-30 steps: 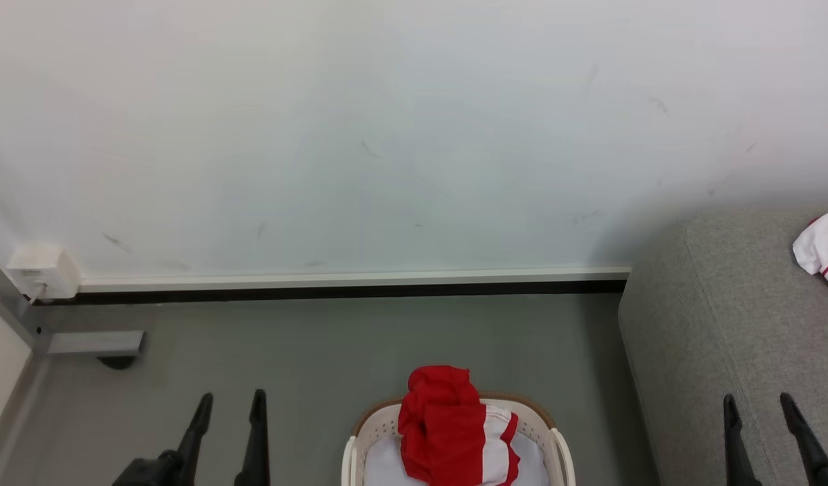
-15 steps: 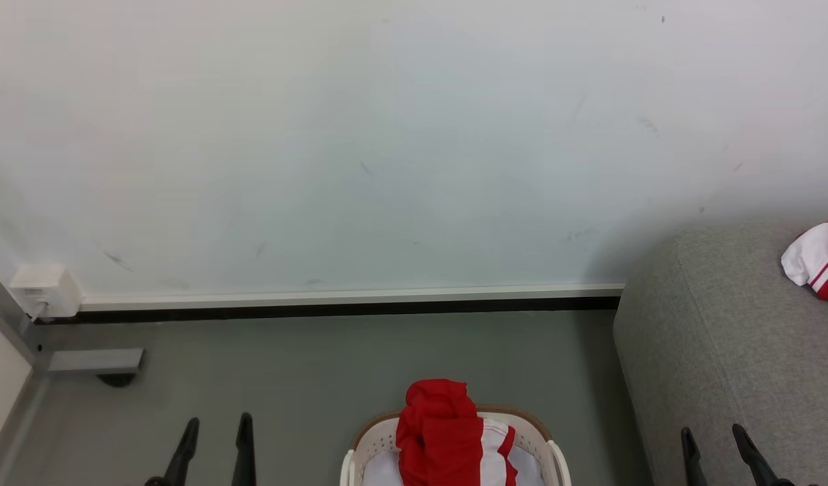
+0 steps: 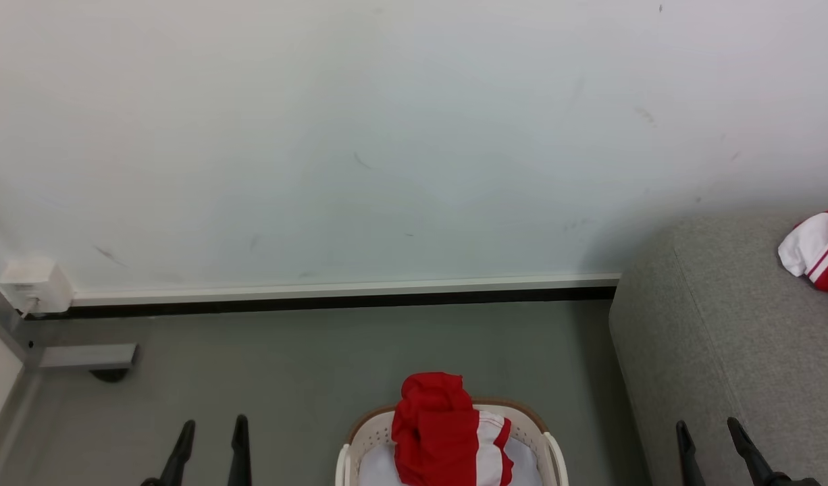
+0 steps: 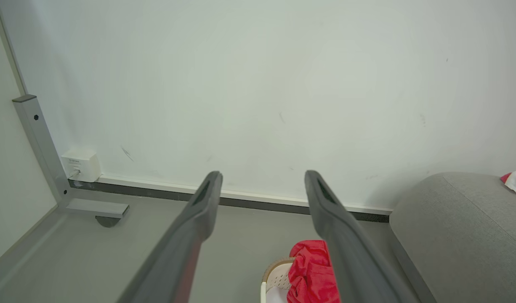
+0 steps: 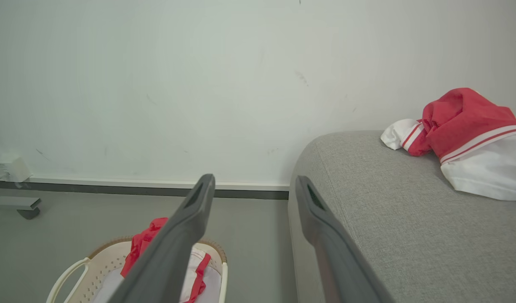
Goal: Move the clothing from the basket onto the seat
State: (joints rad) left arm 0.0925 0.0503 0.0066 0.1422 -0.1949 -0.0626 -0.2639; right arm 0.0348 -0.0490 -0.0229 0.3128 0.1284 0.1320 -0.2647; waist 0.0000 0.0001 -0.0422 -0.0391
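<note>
Both hands hang empty with fingers spread wide: left hand [image 3: 213,422], right hand [image 3: 706,423]. Between them the clothing [image 3: 434,432] heaps in the basket [image 3: 367,432]. It looks soft, light and floppy, so pinching its raised red fold seems best. The seat [image 3: 725,324] lies just ahead of the right hand.

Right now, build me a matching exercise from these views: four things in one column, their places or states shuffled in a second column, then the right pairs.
Column A
1. red garment
2. red and white garment
3. left gripper
4. white wall box

Column B
a. open, holding nothing
b. low on the wall, at the head view's left
c. lying on the grey seat
d. heaped in the basket, rising above its rim

Pairs: 1-d, 2-c, 3-a, 4-b
</note>
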